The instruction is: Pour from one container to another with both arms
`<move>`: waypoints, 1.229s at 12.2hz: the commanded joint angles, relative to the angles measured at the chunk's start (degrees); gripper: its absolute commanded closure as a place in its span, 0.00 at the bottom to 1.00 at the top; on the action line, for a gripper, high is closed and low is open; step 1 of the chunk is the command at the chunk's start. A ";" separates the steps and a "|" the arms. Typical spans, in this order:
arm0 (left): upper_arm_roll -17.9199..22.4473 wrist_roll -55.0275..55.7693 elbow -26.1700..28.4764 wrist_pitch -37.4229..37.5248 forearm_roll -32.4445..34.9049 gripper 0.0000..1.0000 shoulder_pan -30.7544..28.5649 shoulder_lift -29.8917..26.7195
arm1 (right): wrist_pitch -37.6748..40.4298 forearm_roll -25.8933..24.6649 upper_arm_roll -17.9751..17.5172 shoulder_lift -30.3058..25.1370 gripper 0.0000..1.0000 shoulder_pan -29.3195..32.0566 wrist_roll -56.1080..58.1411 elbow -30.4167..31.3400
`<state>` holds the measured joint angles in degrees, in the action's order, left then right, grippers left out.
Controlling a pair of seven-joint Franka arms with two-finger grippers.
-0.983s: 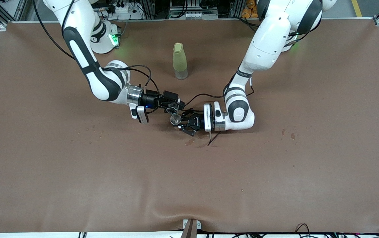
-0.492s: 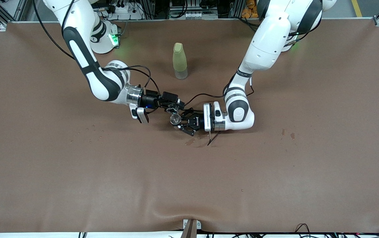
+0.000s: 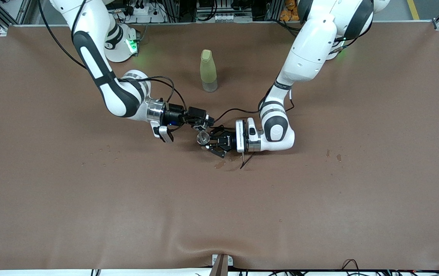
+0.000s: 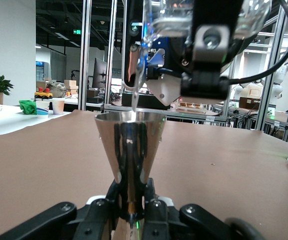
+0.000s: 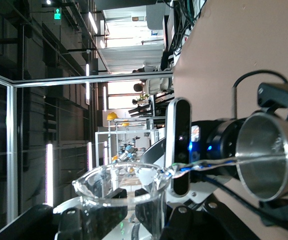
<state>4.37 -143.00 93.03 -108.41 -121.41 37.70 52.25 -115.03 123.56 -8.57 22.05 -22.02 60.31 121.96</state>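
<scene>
We see the two grippers crowding mid-table: the right gripper (image 3: 203,123), clamped on the tipped glass cup (image 4: 203,17), sits right over the steel jigger (image 3: 203,138) clamped in the left gripper (image 3: 208,145), leaving a gap between them. The yellow-green bottle (image 3: 208,71) stands farther from the front camera. Bare table (image 3: 219,214) lies nearer.

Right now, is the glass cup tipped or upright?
Tipped. The right gripper holds the glass cup on its side, a thin stream running from its lip into the jigger.
</scene>
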 commanded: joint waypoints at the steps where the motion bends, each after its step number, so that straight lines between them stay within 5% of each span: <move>1: -0.15 -0.71 1.10 0.39 0.83 1.00 -0.35 -1.53 | 1.03 1.06 -0.05 -1.23 1.00 0.05 -2.74 0.82; 10: -0.06 -1.14 1.46 0.83 0.83 1.00 -0.87 -1.62 | 1.82 1.15 -0.05 -1.31 1.00 0.14 -12.41 0.64; 15: -0.15 -1.14 1.46 0.83 0.83 1.00 -0.87 -1.71 | 1.65 -0.34 0.57 -1.23 1.00 0.22 1.61 -0.59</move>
<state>4.43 -143.00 93.04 -108.10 -121.41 37.17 52.25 -113.27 123.47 -8.23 21.90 -22.00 55.66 121.25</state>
